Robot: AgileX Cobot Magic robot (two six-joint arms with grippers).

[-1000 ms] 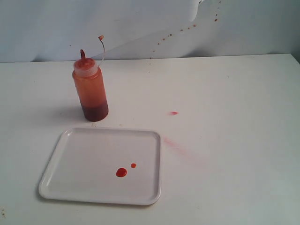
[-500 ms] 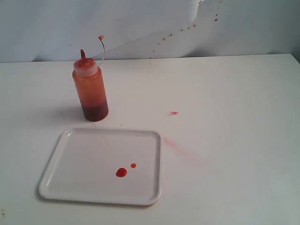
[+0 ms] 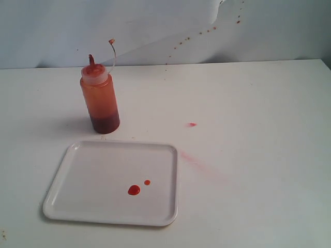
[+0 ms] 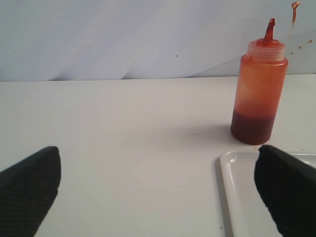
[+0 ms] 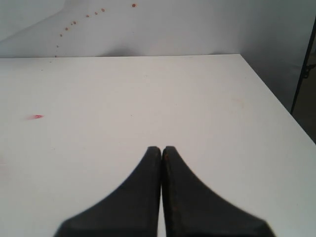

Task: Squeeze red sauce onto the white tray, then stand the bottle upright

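The bottle [image 3: 100, 99] stands upright on the table just behind the white tray [image 3: 93, 175], its cap sticking up on a thin tether. Two round drops of red sauce [image 3: 134, 190] lie on the tray toward its front right. In the left wrist view the bottle [image 4: 257, 91] stands ahead and apart, and a corner of the white tray [image 4: 232, 173] shows. My left gripper [image 4: 158, 158] is open with nothing between its fingers. My right gripper [image 5: 161, 149] is shut on nothing, over bare table. Neither gripper shows in the exterior view.
A small red spot [image 3: 192, 124] and a faint pink smear [image 3: 199, 164] mark the table right of the tray. Red specks [image 3: 207, 31] dot the back wall. The table's right edge [image 5: 276, 98] runs well to the right of the right gripper.
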